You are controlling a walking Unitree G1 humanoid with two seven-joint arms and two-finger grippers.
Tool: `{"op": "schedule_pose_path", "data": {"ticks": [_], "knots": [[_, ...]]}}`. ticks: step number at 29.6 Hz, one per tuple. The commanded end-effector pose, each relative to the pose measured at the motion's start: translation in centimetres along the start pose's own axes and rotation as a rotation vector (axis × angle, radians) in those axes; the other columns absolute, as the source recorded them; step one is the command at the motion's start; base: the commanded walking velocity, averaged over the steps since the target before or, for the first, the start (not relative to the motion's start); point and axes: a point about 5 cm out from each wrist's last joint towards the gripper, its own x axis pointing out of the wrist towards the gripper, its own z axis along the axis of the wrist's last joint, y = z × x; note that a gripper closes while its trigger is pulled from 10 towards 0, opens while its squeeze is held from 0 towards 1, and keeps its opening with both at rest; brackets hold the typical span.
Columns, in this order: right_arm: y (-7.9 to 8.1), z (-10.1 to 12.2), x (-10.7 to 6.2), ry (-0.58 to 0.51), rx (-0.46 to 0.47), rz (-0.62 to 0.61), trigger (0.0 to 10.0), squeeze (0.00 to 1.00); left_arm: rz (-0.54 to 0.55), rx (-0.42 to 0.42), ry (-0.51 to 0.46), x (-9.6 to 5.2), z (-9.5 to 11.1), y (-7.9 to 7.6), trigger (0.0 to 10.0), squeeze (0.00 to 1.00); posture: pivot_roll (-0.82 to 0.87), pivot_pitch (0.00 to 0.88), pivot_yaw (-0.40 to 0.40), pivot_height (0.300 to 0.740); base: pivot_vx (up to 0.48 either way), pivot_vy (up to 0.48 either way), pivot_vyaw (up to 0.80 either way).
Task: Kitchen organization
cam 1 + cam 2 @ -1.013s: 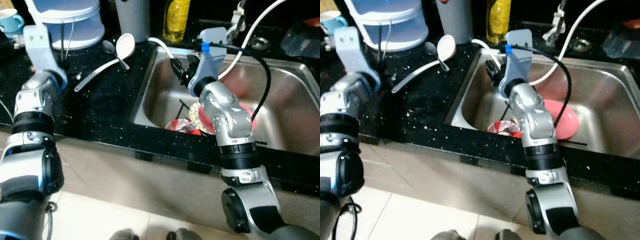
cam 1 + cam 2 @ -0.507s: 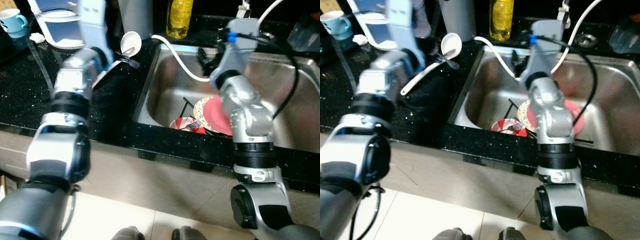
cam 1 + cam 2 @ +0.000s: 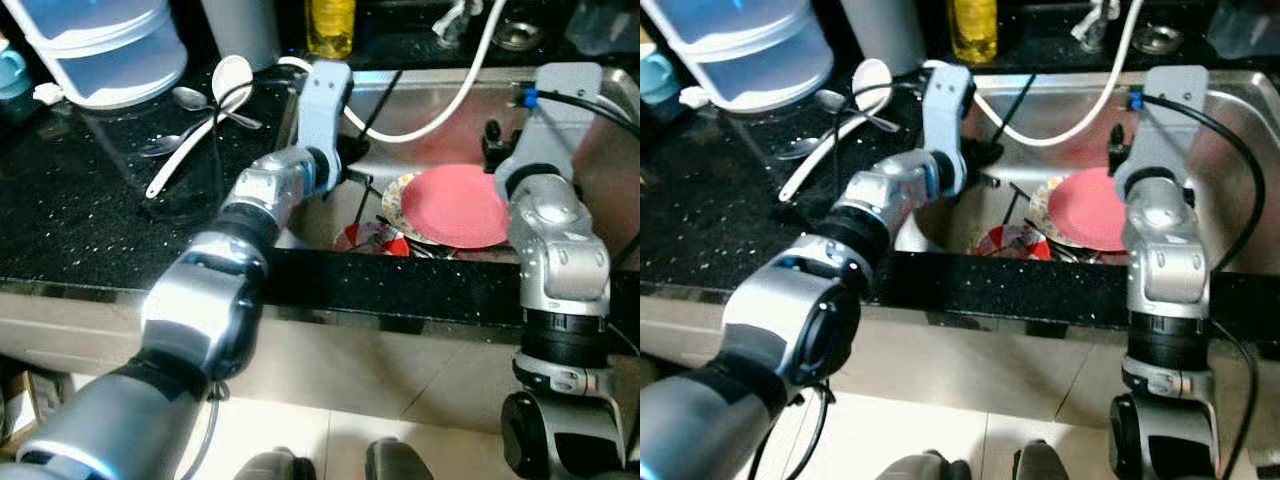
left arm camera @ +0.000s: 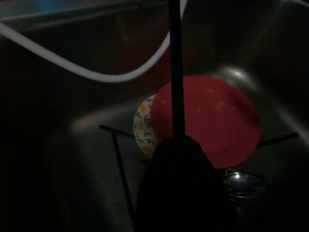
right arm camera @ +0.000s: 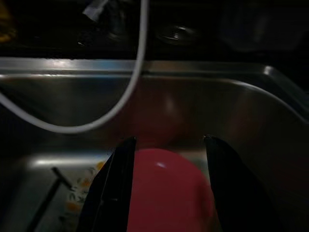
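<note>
A pink plate point(image 3: 455, 205) lies in the steel sink point(image 3: 600, 130) on top of a flower-patterned plate point(image 3: 400, 195). A red patterned bowl point(image 3: 365, 238) sits beside them, near the sink's front wall. My left arm reaches across the counter into the sink. Its gripper point(image 3: 385, 92) hangs over the sink's left part, and its fingers point(image 4: 175, 72) are shut on a thin black stick. My right gripper point(image 5: 167, 139) stands open just above the pink plate's far edge, without touching it.
A white hose point(image 3: 430, 100) loops across the back of the sink. Black chopsticks point(image 4: 118, 164) lie on the sink floor. On the black counter to the left lie a white ladle point(image 3: 205, 110) and a spoon point(image 3: 190, 97). Behind stand a plastic container point(image 3: 100, 50) and a yellow bottle point(image 3: 330, 25).
My left arm has swung from over the counter to the right, into the sink. My right arm has shifted right, uncovering the pink plate. The camera has moved too.
</note>
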Motion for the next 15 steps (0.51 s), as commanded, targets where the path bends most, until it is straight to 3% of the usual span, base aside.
{"op": "schedule_pose_path", "data": {"ticks": [1,6,7,9,10,14,15], "knots": [[0.2,0.4,-0.4,-0.016,-0.009,0.007,10.0,0.0,0.016,-0.001,0.045,0.0,-1.8,0.2,10.0,1.0,-0.09,0.175,0.169,0.74,0.0,0.0,0.0],[0.6,1.2,-0.6,-0.071,-0.008,0.043,10.0,0.0,0.015,0.023,-0.051,-0.4,-0.4,0.8,10.0,1.0,-0.08,0.177,0.163,0.74,0.0,0.0,0.0],[1.2,2.0,-0.6,-0.118,-0.005,0.075,10.0,0.0,-0.01,0.021,-0.202,-1.1,2.0,1.3,10.0,1.0,-0.07,0.173,0.156,0.74,0.0,0.0,0.0],[1.6,2.5,-0.6,-0.149,-0.004,0.091,10.0,0.0,-0.014,-0.001,-0.302,-1.8,3.5,1.9,10.0,1.0,-0.05,0.168,0.151,0.74,0.0,0.0,0.0],[1.8,2.7,-0.5,-0.157,-0.002,0.096,10.0,0.0,-0.003,0.005,-0.321,-2.2,4.0,2.4,10.0,0.0,-0.03,0.165,0.143,0.74,0.0,0.0,0.0],[2.2,3.1,-0.4,-0.176,0.01,0.112,10.0,0.0,0.036,0.036,-0.341,-3.0,4.7,3.4,10.0,0.0,-0.02,0.161,0.137,0.74,0.0,0.0,0.0],[3.3,3.8,-0.4,-0.213,0.033,0.201,10.0,0.0,0.158,0.15,-0.336,-4.7,5.7,5.5,10.0,0.0,-0.01,0.153,0.129,0.74,0.0,0.0,0.0]]}}
